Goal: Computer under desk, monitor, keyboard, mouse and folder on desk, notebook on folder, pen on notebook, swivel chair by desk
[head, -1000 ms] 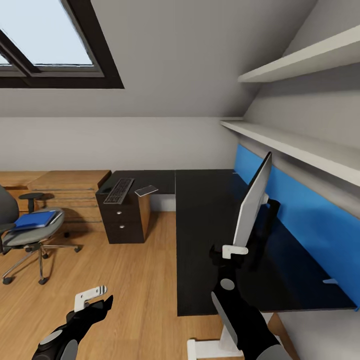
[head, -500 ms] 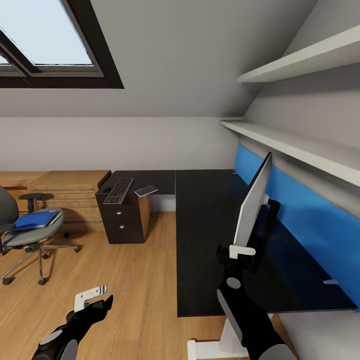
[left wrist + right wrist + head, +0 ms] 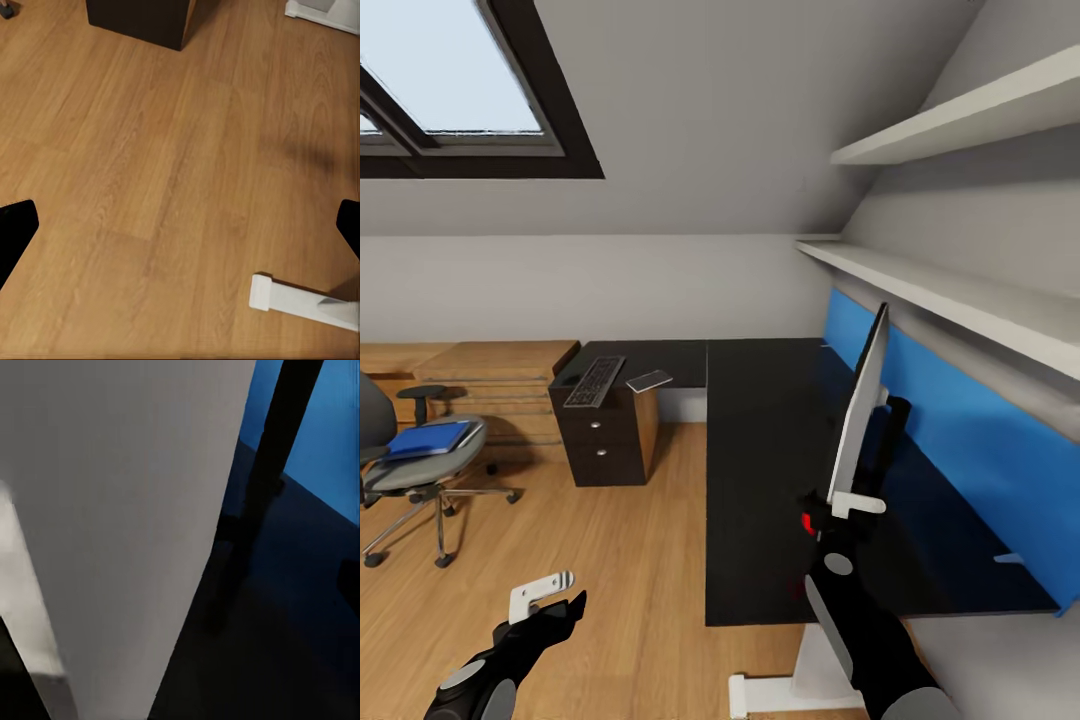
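- Step: turning monitor. Right gripper (image 3: pixel 844 507) pushes against the wide grey-backed monitor's (image 3: pixel 860 410) near lower edge on the black L-shaped desk (image 3: pixel 760 470), right side.
- Left gripper (image 3: pixel 545 597): empty, jaws apart.
- Next: keep turning monitor.

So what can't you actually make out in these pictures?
- Monitor screen: head view sees it edge-on, and its grey back fills the right wrist view.
- Swivel chair: its back is cut off by the frame edge.
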Robot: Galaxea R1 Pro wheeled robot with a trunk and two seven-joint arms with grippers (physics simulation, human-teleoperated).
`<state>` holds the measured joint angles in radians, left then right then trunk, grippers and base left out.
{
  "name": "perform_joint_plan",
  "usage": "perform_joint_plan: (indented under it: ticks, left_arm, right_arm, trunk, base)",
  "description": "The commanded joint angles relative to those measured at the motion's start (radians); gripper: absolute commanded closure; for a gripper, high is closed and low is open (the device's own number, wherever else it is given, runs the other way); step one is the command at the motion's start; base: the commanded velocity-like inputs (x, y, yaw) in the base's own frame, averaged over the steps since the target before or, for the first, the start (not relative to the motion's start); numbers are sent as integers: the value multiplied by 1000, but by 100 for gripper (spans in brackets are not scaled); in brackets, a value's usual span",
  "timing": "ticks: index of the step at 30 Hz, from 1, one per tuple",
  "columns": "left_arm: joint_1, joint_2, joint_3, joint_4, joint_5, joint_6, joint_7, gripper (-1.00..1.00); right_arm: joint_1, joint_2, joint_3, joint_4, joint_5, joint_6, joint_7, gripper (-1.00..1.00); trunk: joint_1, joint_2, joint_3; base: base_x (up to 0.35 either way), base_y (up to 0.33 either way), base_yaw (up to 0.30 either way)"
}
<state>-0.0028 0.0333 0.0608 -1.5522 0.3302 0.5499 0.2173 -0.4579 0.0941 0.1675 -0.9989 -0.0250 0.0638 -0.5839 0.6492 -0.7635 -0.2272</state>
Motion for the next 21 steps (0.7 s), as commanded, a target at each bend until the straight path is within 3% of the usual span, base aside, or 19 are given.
perform_joint_plan:
  ticks: [1,21]
  left_arm:
    - [0,0,-1,-2,10,4,8,-100]
    - [0,-2,-5,-2,10,1,8,-100]
  right_arm:
    - [-1,0,3,-1,-3,7,-7,-100]
    - [-1,0,3,2,-3,5,-5,-100]
  trunk:
    - [0,-1,-1]
    - [0,-1,-1]
  base:
    - [-18,-47,0]
    - [-1,-244,0]
